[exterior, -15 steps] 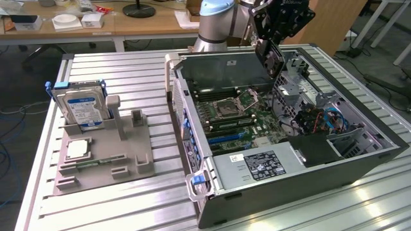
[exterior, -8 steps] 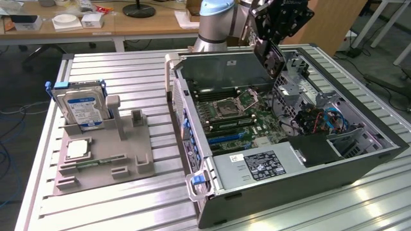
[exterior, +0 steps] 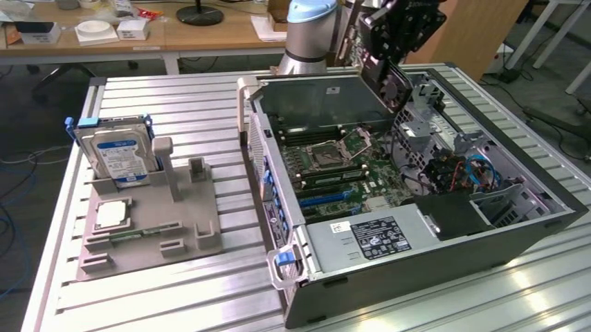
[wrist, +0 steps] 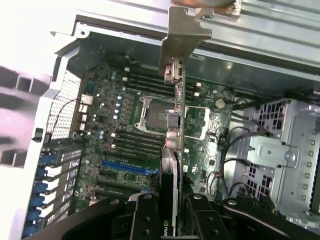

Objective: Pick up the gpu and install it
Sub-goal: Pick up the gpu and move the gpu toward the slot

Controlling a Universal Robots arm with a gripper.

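So the hand (wrist: 175, 212) is clamped shut on the gpu (wrist: 173, 130), holding it edge-on up over the far side of the open PC case (exterior: 416, 277). Its silver bracket end points away from the hand, with the motherboard (wrist: 120, 130) below. Over on the exterior view's left, the hard drive (exterior: 115, 153) stands in the grey holder (exterior: 148, 242) on the table (exterior: 166, 97).

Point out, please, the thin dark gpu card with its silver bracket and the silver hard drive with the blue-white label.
gpu (wrist: 172, 122): wrist view, on its silver bracket.
hard drive (exterior: 120, 158): exterior view, on its blue-white label.
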